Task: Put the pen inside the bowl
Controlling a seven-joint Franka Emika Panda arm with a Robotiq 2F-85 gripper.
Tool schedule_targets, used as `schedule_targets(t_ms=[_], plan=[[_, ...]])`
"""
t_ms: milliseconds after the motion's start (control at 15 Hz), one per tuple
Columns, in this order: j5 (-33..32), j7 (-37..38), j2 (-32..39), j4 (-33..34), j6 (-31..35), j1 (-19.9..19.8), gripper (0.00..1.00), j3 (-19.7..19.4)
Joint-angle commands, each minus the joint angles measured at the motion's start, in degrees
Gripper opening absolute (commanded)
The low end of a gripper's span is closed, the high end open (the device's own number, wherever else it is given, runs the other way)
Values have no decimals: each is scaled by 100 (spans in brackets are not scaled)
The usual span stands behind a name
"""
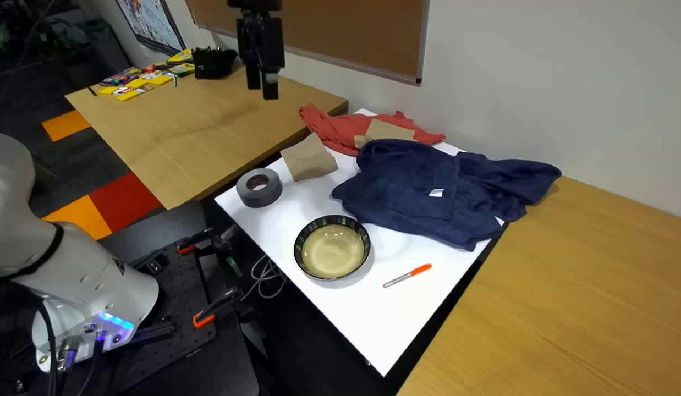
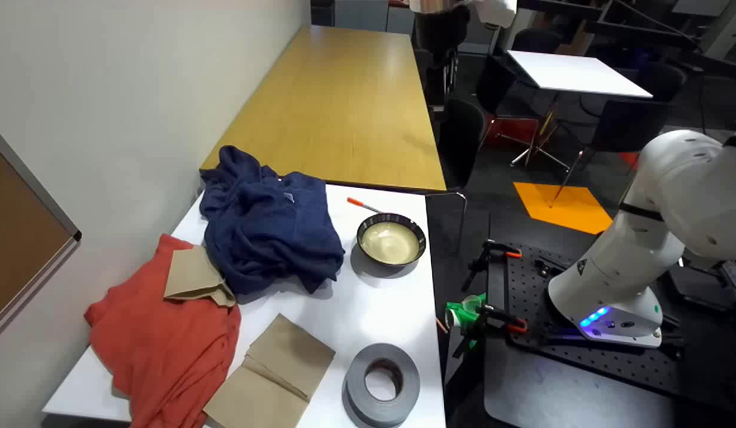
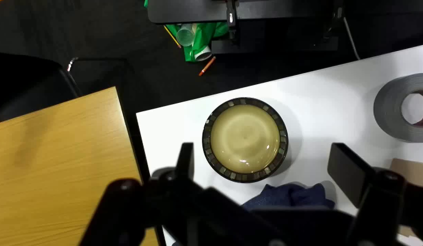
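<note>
The pen [image 1: 408,275] is a thin stick with an orange-red cap and a silver body, lying flat on the white table beside the bowl [image 1: 333,250]. In an exterior view the pen [image 2: 363,205] lies just behind the bowl [image 2: 392,241]. The bowl is upright, with a dark tiled rim and an empty cream inside. My gripper [image 1: 262,88] hangs high above the tables. In the wrist view my gripper [image 3: 261,153] is open and empty, with the bowl [image 3: 245,138] far below between its fingers. The pen does not show there.
A grey tape roll [image 1: 259,187], brown paper [image 1: 309,158], a navy cloth [image 1: 428,192] and a red cloth [image 1: 340,131] share the white table. A wooden table [image 1: 566,308] adjoins it. Another wooden table [image 1: 197,126] holds yellow boxes [image 1: 137,83]. A wall stands behind.
</note>
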Motion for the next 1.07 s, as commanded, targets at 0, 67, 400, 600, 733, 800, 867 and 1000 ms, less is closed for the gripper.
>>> schedule_targets(t_ms=[0,67,400,600,733,800,867,1000], plan=[[-5,7,4,13,-14,38,100,-32],[-5,7,4,13,-14,38,100,-32],[9,39,28,0,73,26,100,-49],[78,127,68,-94,587,-32,100,-153],[87,161,108,-221,1122,-83,100,-255],[75,188,141,-280,1367,-105,100,-303],[85,217,188,-368,1656,-146,100,-367],[85,319,297,-558,2285,-240,100,-492]])
